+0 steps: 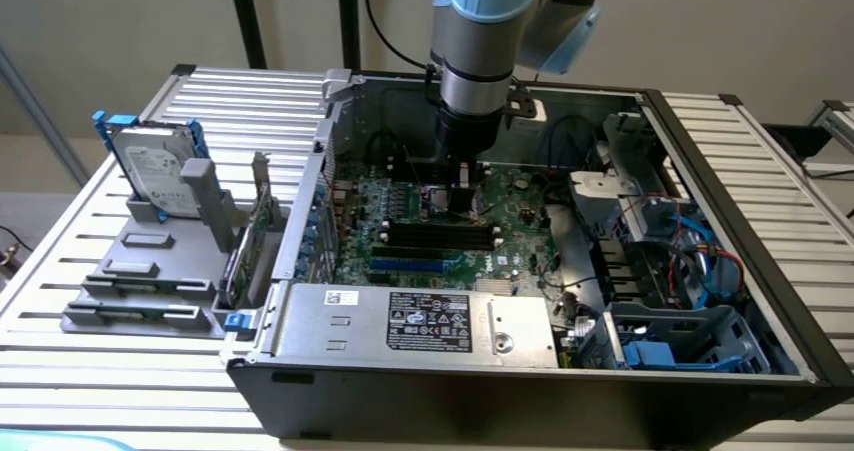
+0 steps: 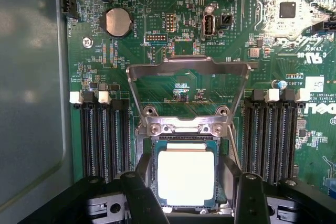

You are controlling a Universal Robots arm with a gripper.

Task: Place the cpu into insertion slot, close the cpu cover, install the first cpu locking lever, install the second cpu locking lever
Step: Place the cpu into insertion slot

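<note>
Two dark fingers (image 2: 142, 198) of the gripper (image 2: 188, 177) are spread wide in the wrist view. Btwn them sits the cpu (image 2: 186, 182), a pale flat square lying inside the insertion slot (image 2: 184, 144). Jaws are parted wider than the chip: one finger is close by its edge, the other has a clear gap of socket rim beside it. My read is that nothing's clamped. Chip looks free of the fingers, seated square to the slot, no tilt I can spot.

Ext. view: arm stands vertical, reaching into the opened pc case (image 1: 747, 371). Gripper (image 1: 461, 186) is low over the green board (image 1: 514, 206), w/ the black memory strips (image 1: 434, 236) btwn it and the grey PSU box (image 1: 420, 321).

Key relation: the cpu cover (image 2: 186, 65) isn't down. It's flipped open, a silvery frame laid back over the board w/ green circuitry showing thru the cut-out. Its hinge sits on the slot edge toward the coin battery (image 2: 117, 22). So from the tool tip the cover lies straight beyond the chip, out toward that battery. Hinge line runs parallel to the line joining the two fingertips. Fingers flank the chip on the sides facing the memory strips, so the hinge side is unblocked.

Task-wise, by my judgement, placing looks done and the cover is not yet closed. Locking levers: just thin metal near the socket corners, too tangled to call.
</note>
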